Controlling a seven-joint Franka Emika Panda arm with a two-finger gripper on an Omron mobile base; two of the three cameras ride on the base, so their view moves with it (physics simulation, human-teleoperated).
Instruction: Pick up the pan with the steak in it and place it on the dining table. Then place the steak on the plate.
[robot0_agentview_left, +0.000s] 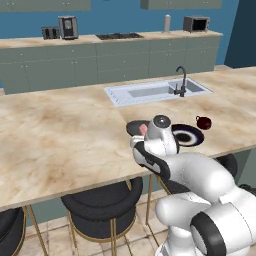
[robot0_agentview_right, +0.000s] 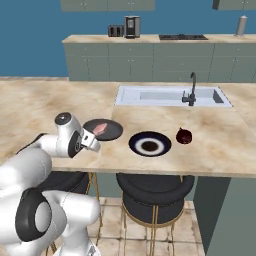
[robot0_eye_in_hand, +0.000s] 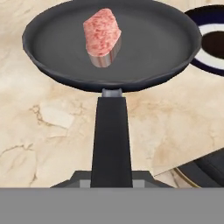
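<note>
With the round shallow black frying pan held just above the beige marbled table beside the dark plate, I see its handle running straight back between my jaws, apparently clamped on it, pinkish-red steak ahead.

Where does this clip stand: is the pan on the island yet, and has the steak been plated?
Not yet: the pan is held just over the dining table, beside the plate; it does not rest there yet. In hand: the gripper is at the pan's handle end, with the fingers around it. Left: the steak lies in the pan, and the plate is bare.
</note>
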